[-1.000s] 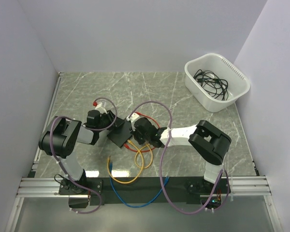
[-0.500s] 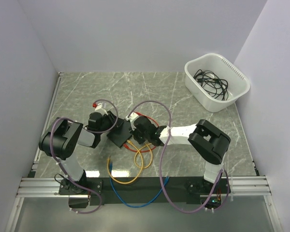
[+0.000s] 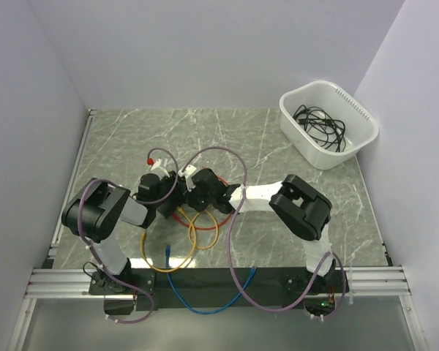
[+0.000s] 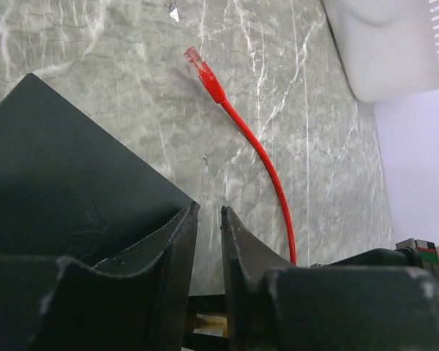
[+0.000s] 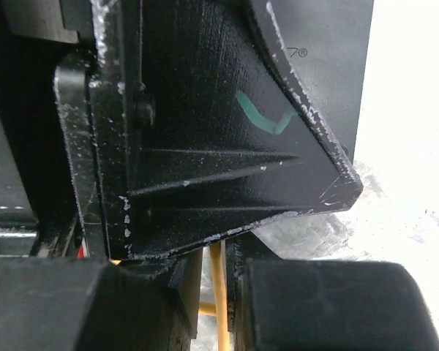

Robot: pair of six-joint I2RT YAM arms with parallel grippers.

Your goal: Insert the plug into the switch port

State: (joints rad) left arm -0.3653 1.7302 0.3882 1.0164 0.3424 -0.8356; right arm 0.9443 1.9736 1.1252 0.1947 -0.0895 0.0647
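Note:
The switch is a flat matte-black box filling the left of the left wrist view. In the top view it is mostly hidden under the two grippers. My left gripper sits at its corner, jaws almost together with only bare table in the gap. In the top view this gripper faces my right gripper. My right gripper is shut on a yellow cable, close against the switch. The plug at the cable's end is hidden.
A red cable with a clear plug lies on the marble beyond the switch. Yellow and blue cable loops lie near the front edge. A white tub of black cables stands at the back right.
The right gripper has shifted left. The right arm has stretched further left, dragging the yellow loop with it.

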